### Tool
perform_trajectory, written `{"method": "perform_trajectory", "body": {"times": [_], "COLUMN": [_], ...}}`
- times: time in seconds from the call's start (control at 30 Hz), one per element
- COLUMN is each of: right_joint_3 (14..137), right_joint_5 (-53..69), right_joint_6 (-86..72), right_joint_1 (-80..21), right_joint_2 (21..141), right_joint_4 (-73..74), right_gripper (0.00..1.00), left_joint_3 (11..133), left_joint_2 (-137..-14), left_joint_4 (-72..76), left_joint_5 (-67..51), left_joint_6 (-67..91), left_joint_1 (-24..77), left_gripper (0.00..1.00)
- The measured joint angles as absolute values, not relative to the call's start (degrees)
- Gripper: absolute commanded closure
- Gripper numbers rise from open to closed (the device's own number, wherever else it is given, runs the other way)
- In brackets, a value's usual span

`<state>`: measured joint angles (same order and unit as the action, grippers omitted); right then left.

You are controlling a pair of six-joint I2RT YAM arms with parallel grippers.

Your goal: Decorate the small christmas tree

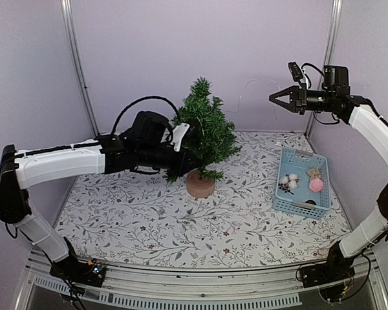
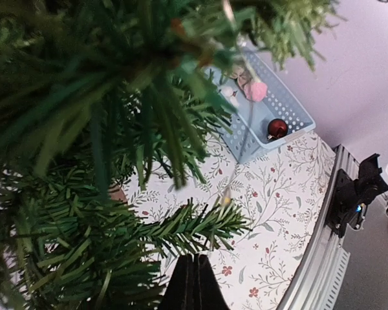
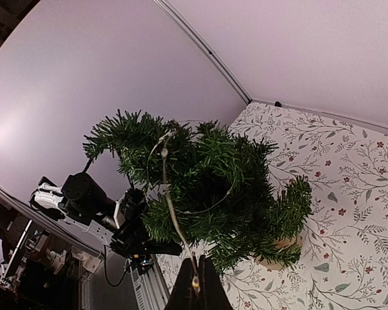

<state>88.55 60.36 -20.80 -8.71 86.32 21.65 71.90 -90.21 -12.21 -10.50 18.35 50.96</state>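
The small christmas tree (image 1: pixel 205 126) stands mid-table on its tan wooden base (image 1: pixel 200 185). A thin fairy-light wire (image 3: pixel 171 206) loops through its branches. My left gripper (image 1: pixel 183 159) reaches into the tree's left side at mid height. In the left wrist view it (image 2: pixel 195 257) is shut, with the wire (image 2: pixel 244 132) and a small bulb running down to its tips among the needles. My right gripper (image 1: pixel 273 98) is raised high at the right, away from the tree. Seen from its own wrist, the right gripper (image 3: pixel 195 263) is shut on the wire, a bulb between the fingers.
A light blue basket (image 1: pixel 297 155) sits at the right of the table, holding white balls (image 1: pixel 288 181), a pink pompom (image 1: pixel 316 185) and a dark red ball (image 2: pixel 277 127). The enclosure's purple walls and metal posts stand close behind and beside the arms.
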Motion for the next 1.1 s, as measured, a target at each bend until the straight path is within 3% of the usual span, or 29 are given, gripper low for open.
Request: {"method": "perform_trajectory", "body": {"times": [0.1,0.23,0.37,0.5,0.77,0.9,1.1], "right_joint_3": [88.84,88.97,89.01,89.54,89.62,90.08,92.31], "right_joint_5": [60.34,60.36,60.36,60.31,60.23,60.36,60.64], "right_joint_6": [-20.51,-19.68,-19.0,-18.48,-17.41,-16.99,-16.93], "right_joint_1": [-8.84,-8.97,-9.06,-9.13,-9.15,-9.23,-9.63], "right_joint_2": [86.28,85.76,85.08,85.01,84.75,84.68,83.7], "right_joint_4": [22.59,24.03,25.19,25.98,27.16,27.73,28.16], "right_gripper": [1.0,1.0,1.0,1.0,1.0,1.0,1.0], "left_joint_3": [70.5,69.25,68.73,67.81,67.35,68.62,69.04], "left_joint_2": [-87.61,-83.2,-80.05,-77.73,-73.38,-74.13,-76.23], "left_joint_4": [-11.38,-10.74,-9.06,-8.99,-11.07,-10.76,-7.49], "left_joint_5": [-9.13,-7.84,-7.57,-7.53,-4.99,-4.4,-5.19], "left_joint_6": [17.96,16.45,14.9,13.37,10.55,9.15,6.66], "left_joint_1": [50.96,50.96,51.0,51.0,50.5,50.35,50.89], "left_gripper": [0.97,0.6,0.44,0.42,0.53,0.46,0.45]}}
